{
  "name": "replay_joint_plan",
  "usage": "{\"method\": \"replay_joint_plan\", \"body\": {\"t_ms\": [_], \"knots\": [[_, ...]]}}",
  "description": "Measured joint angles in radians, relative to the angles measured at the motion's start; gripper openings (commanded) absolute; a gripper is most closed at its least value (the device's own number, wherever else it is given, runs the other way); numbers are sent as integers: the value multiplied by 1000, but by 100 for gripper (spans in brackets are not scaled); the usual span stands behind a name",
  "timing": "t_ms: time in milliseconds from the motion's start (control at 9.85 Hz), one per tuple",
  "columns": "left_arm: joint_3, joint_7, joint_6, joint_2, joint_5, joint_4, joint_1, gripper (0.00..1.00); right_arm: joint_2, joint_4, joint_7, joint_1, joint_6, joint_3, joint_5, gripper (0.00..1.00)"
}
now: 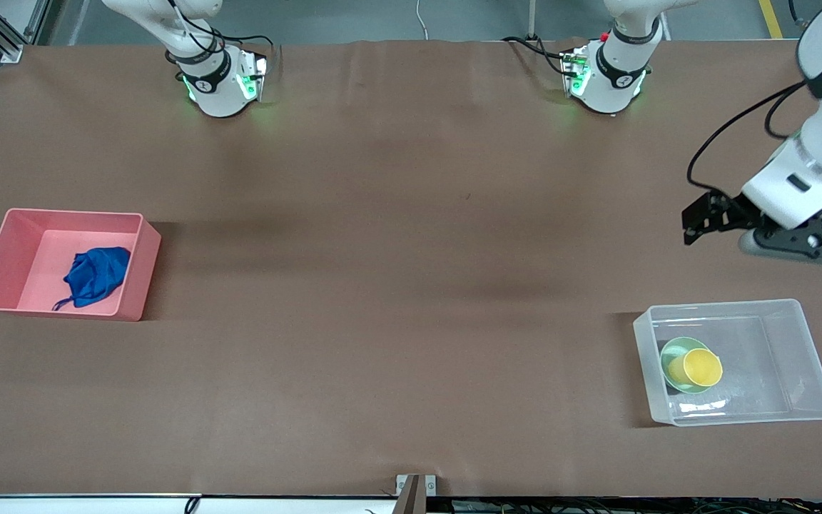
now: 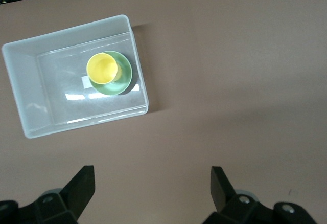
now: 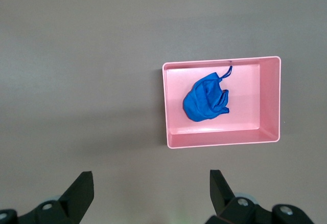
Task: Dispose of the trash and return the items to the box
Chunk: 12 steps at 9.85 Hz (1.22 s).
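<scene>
The blue cloth bundle (image 1: 97, 275) lies in the pink bin (image 1: 68, 213) at the right arm's end of the table. It also shows in the right wrist view (image 3: 204, 98), inside the bin (image 3: 219, 143). The yellow cup (image 1: 702, 366) sits in the mint-green bowl (image 1: 670, 355) inside the transparent tub (image 1: 725, 307) at the left arm's end. The left wrist view shows the cup (image 2: 102, 68), the bowl (image 2: 125, 75) and the tub (image 2: 66, 29). My left gripper (image 2: 150, 175) is open and empty, high over bare table beside the tub (image 1: 807, 246). My right gripper (image 3: 150, 180) is open and empty, high over bare table beside the pink bin.
The brown table cover (image 1: 397, 285) fills most of the front view. The two arm bases (image 1: 222, 78) (image 1: 607, 75) stand along the edge farthest from the front camera. A small metal bracket (image 1: 417, 485) sits at the nearest edge.
</scene>
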Motion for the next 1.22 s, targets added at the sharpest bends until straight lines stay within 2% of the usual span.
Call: {"method": "replay_joint_plan", "body": {"t_ms": [102, 203, 406, 508, 609, 812, 1219], "knots": [[5, 0, -16, -23, -12, 3, 2, 100, 0, 0, 0, 0, 0, 0, 0, 100], [40, 0, -35, -36, -32, 10, -24, 100, 0, 0, 0, 0, 0, 0, 0, 100], [208, 2, -121, -42, -46, 60, -163, 100, 0, 0, 0, 0, 0, 0, 0, 100], [269, 1, -139, -52, -47, 69, -220, 100, 0, 0, 0, 0, 0, 0, 0, 100], [294, -1, -157, -67, -48, 69, -249, 100, 0, 0, 0, 0, 0, 0, 0, 100], [301, -1, -176, -95, -60, 53, -255, 100, 0, 0, 0, 0, 0, 0, 0, 100], [343, -1, -177, -101, -72, 32, -281, 100, 0, 0, 0, 0, 0, 0, 0, 100]]}}
